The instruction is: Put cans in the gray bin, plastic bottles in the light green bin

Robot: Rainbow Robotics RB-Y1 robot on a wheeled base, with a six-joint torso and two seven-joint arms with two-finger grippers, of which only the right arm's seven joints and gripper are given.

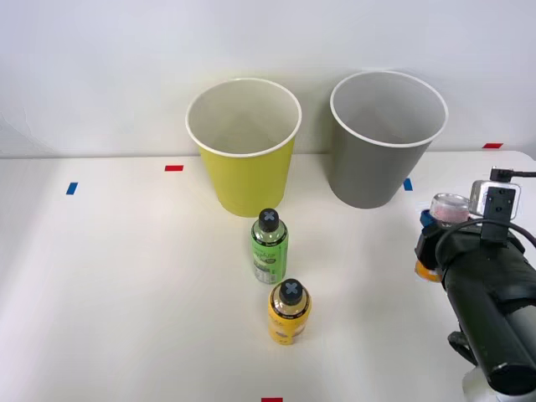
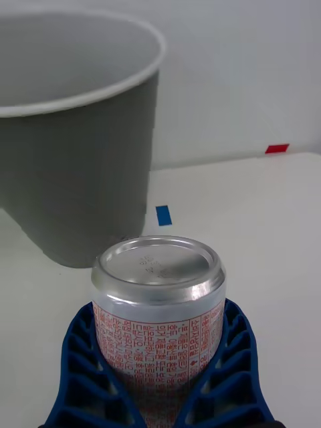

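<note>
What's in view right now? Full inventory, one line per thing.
light green bin: 1, yellow-green with white rim, back of the table, left of the gray one.
gray bin: 1, dark gray with white rim, back right.
plastic bottles: 2, black caps; green-labelled in front of the light green bin, yellow-labelled nearer the robot.
can: 1, pale pink speckled, silvery top, upright in the pincer, short of the gray bin.
tape marks: red and blue bits on the white table.
right pincer: 1, blue ribbed fingers closed around the can, at the table's right side.
</note>
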